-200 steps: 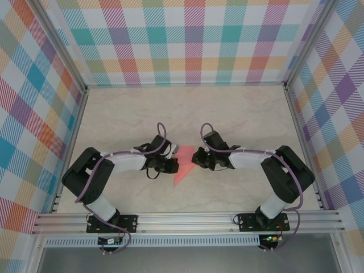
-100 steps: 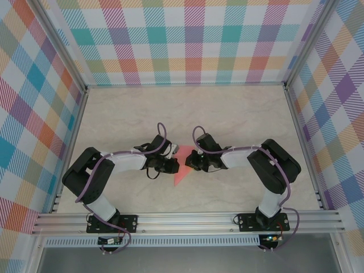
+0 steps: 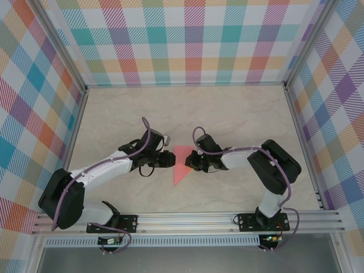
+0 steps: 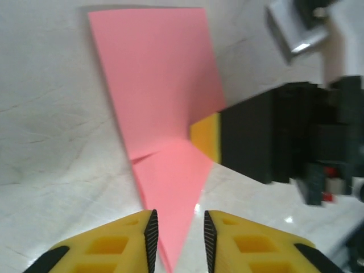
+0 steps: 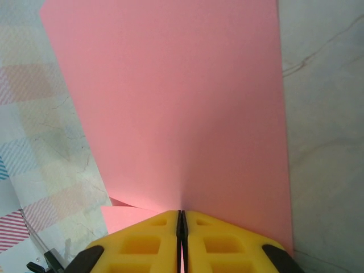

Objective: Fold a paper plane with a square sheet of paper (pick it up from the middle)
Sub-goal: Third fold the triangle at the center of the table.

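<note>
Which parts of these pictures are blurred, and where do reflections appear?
Left wrist view: the right gripper is out of focus, the paper plane sharp. Right wrist view: the table mirrors the plaid wall. Top external view: evenly lit and sharp.

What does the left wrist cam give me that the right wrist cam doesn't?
Left wrist: the paper plane with its pointed tip between the fingers of the open left gripper, a fold line across it, and the right gripper at its side edge. Right wrist: that gripper's fingers closed together on the paper's edge, seen close. Both: the pink paper and the marble table.
</note>
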### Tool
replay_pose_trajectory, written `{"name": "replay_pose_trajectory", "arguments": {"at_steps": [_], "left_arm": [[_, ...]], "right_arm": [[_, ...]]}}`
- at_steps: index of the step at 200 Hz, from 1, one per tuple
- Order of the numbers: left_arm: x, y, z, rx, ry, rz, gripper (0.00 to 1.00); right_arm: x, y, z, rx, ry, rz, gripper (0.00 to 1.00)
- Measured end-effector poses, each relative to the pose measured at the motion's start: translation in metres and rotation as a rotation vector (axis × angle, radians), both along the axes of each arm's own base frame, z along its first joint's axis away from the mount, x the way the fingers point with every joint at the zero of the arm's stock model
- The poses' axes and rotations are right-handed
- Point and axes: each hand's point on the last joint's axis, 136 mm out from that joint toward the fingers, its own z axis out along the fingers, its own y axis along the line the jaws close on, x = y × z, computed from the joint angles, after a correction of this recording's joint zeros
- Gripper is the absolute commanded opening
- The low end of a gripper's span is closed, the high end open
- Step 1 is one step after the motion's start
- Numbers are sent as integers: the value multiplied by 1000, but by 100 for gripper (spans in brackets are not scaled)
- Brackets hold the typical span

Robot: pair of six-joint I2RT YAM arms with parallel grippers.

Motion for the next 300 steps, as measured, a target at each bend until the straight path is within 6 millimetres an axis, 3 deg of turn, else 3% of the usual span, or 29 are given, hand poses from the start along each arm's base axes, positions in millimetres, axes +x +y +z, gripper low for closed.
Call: {"name": "replay_pose_trajectory", "arguments": {"at_steps": [35,59,108,137,159,188,240,300], "left_arm": [[-9,-25,-1,-113,73,-40,16],[-10,-33,-26,-101,143,-45,10],[-10,-18,-85,46,243,13,2],[-6,-18,-85,50,224,20,2],[-6,-18,-85,50,223,19,2],[-6,-18,-85,52,220,13,2],[-6,-18,-85,54,215,5,2],[-6,-12,-78,74,196,18,18]], "right_arm": [[0,0,0,2,4,-6,12],[0,0,1,0,7,-9,12],[-1,-9,18,-21,-10,-28,14],[0,-13,44,-3,-64,-30,13],[-1,-10,51,14,-76,-11,11],[-6,-2,43,40,-44,26,8],[-10,8,10,42,33,45,7],[-11,4,0,36,44,20,6]]}}
